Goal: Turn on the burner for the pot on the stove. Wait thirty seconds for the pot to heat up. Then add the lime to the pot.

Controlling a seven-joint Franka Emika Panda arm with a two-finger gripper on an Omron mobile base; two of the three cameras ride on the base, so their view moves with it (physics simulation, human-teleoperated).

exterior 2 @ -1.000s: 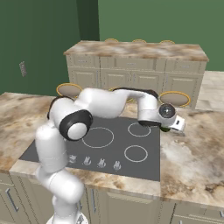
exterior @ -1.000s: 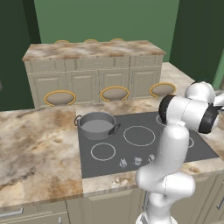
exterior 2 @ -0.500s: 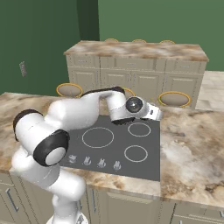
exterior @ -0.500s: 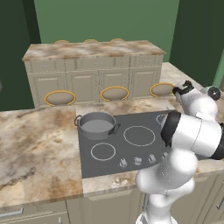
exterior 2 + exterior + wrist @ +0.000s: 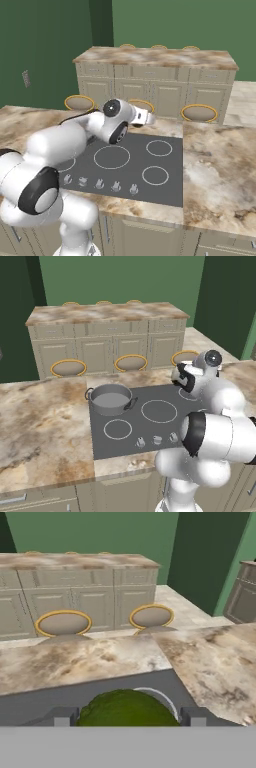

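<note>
Gripper [image 5: 127, 714] jaws, as we see them in the hand view, stand to either side of the lime [image 5: 126, 709], which sits between the two fingertips [image 5: 60, 716]; we judge it clamped and carried. In the left base view the gripper [image 5: 181, 376] hangs above the far right part of the stove [image 5: 150, 423], and in the right base view the gripper [image 5: 149, 119] sits over the stove's [image 5: 131, 165] far edge.

From the gripper, the pot [image 5: 110, 399] stands well apart toward the arm's left, on the far left ring, its mouth uncovered and with no lime inside. The knobs [image 5: 156, 440] lie on the near side of the stove, between the gripper and the base.

We cannot tell from the pictures whether the pot's burner is on: no ring glows, and the knob positions are too small to read. The thirty-second wait cannot be checked either.

We judge the pick-up complete. Remaining: carry the lime across the table to above the pot and release it there.
</note>
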